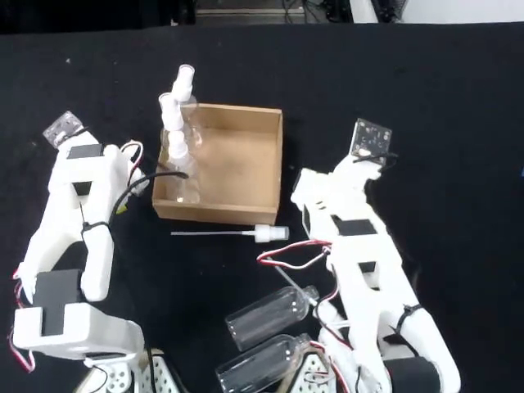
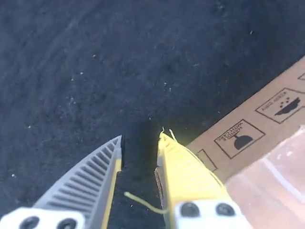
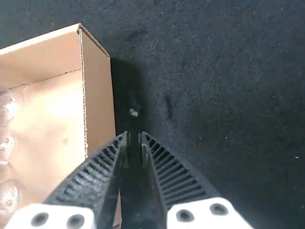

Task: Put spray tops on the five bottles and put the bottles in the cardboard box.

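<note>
Three bottles (image 1: 183,164) with spray tops stand inside the cardboard box (image 1: 246,110), along one wall. Two uncapped bottles (image 1: 266,315) and a loose spray top (image 1: 270,233) lie outside it on the table (image 1: 442,90).

Left wrist view: the left gripper (image 2: 139,140) is slightly parted and empty, beside the box wall.

Right wrist view: the right gripper (image 3: 134,136) is nearly closed on nothing, beside the box.

Three upright bottles (image 1: 185,168) in box (image 1: 242,170), two lying
</note>
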Tool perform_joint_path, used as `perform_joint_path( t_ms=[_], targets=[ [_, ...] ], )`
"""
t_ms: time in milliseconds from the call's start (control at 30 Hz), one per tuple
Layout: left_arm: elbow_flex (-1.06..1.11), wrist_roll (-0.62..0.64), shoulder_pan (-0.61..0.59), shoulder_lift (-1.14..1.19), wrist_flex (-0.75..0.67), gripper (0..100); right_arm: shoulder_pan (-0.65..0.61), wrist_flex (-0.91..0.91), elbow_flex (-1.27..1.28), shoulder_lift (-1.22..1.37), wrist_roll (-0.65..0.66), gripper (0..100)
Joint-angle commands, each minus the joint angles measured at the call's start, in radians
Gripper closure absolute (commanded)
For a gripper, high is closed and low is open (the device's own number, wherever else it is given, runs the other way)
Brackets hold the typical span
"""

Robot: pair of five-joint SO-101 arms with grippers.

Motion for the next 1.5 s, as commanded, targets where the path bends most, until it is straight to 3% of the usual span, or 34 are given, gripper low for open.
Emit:
perform_joint_path(
  t_ms=[0, 167, 267, 400, 533, 600, 767, 900, 1100, 1467],
  targets=[
    [0.002, 0.025, -0.031, -0.012, 0.011, 88, -0.020, -0.028, -0.064, 0.004, -0.006, 97.2],
    [0.004, 0.018, -0.120, -0.017, 0.009, 88, -0.020, -0.028, -0.064, 0.004, -0.003, 97.2],
    [-0.012, -0.084, -0.168, -0.017, 0.009, 88, -0.020, -0.028, -0.064, 0.004, -0.003, 97.2],
    [-0.062, -0.313, -0.223, -0.006, -0.002, 88, -0.021, -0.028, -0.062, 0.004, -0.003, 97.0],
    [-0.091, -0.747, -0.211, -0.005, -0.028, 88, -0.021, -0.028, -0.061, 0.004, -0.002, 97.0],
    [-0.081, -0.907, -0.194, -0.008, -0.026, 88, -0.021, -0.028, -0.061, 0.004, -0.002, 97.0],
    [-0.012, -1.063, -0.134, -0.017, -0.029, 88, -0.021, -0.028, -0.061, 0.004, -0.002, 97.0],
    [0.076, -1.120, -0.061, -0.041, -0.074, 88, -0.021, -0.028, -0.059, 0.004, -0.002, 97.0],
    [0.237, -1.123, -0.056, -0.181, -0.209, 88, -0.020, -0.028, -0.061, 0.004, -0.002, 97.0],
    [0.277, -1.069, -0.061, -0.264, -0.216, 88, -0.021, -0.028, -0.059, 0.004, -0.002, 97.0]
  ],
)
